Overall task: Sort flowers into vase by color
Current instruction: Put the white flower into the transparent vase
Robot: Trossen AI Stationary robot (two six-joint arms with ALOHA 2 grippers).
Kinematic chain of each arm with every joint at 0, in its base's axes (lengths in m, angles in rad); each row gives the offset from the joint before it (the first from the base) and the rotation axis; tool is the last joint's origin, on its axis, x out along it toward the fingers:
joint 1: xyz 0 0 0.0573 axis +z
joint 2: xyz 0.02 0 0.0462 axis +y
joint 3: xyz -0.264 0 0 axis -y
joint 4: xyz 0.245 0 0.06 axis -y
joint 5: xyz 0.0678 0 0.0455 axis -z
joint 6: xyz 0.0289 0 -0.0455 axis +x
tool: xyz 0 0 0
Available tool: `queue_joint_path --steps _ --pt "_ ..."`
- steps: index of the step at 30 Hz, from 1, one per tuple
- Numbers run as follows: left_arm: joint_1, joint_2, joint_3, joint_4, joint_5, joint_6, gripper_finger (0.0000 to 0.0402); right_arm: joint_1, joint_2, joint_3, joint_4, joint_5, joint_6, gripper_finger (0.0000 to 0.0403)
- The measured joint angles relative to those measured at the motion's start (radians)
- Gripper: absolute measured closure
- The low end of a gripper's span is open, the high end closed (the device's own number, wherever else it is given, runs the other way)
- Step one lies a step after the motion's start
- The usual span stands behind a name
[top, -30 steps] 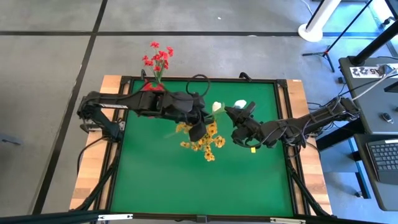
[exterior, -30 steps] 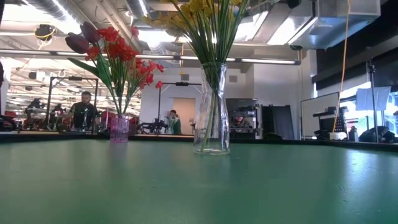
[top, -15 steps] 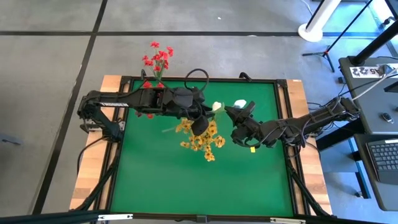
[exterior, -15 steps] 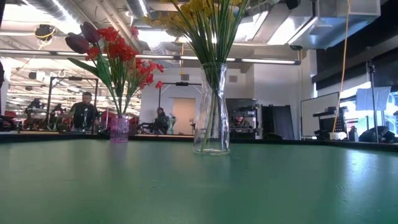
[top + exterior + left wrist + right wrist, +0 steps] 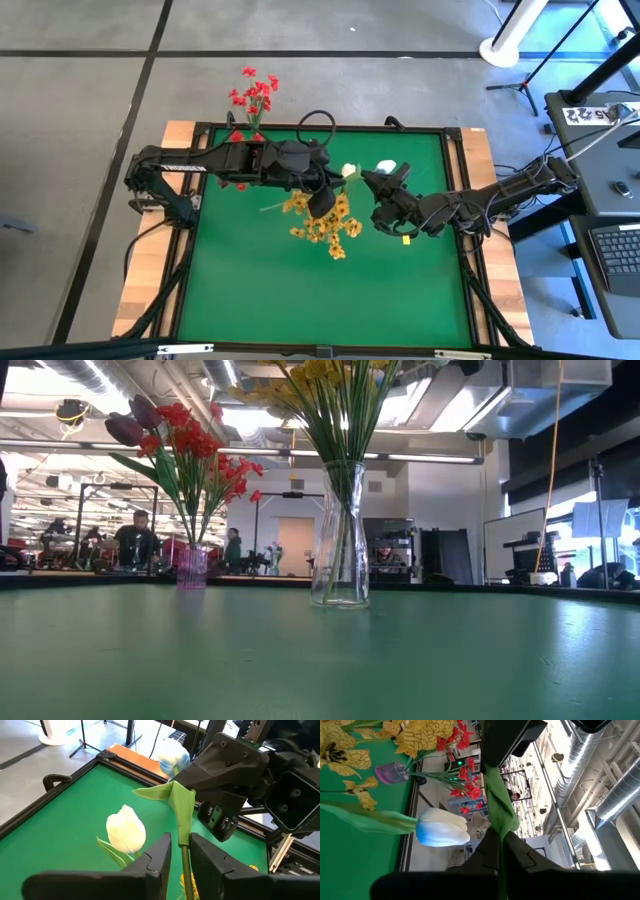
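The green table (image 5: 250, 290) is carrying a clear vase (image 5: 339, 535) of yellow-orange flowers (image 5: 325, 222) at its middle and a small pink vase (image 5: 191, 566) of red flowers (image 5: 253, 95) at its far edge. The left gripper (image 5: 179, 849) is reaching over the yellow bunch, its jaws closing around a green stem (image 5: 184, 832) beside a white bloom (image 5: 126, 829). The right gripper (image 5: 499, 847) is facing it just beside, jaws clamped together on the same stem's leafy top, the stem's own white-blue bloom (image 5: 441, 827) sticking out past it
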Motion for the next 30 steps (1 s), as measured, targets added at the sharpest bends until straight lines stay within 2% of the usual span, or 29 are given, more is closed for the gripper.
queue_joint_path --steps 6,10,15,20,25,30 --pt "0.0 0.0 0.0 -0.011 0.0 0.0 0.0389 0.0 0.0 0.0 -0.001 -0.001 0.0 0.0402" --pt "0.0 0.0 0.0 -0.02 0.0 0.001 0.0396 0.0 0.0 0.0 0.001 -0.003 0.0 0.04" --pt "0.0 0.0 0.0 -0.024 -0.009 0.001 0.0399 0.006 0.0 0.0 0.039 -0.001 -0.001 0.037" --pt "0.0 0.0 0.0 -0.036 -0.048 0.002 0.0399 0.046 -0.005 0.0 0.119 0.003 -0.012 0.0315" --pt "0.0 0.0 0.0 -0.033 -0.137 0.008 0.04 0.11 -0.009 0.0 0.221 0.026 -0.025 0.0231" --pt "-0.005 -0.015 0.0 -0.035 -0.206 0.027 0.0401 0.174 -0.028 0.0 0.32 0.111 -0.026 0.016"
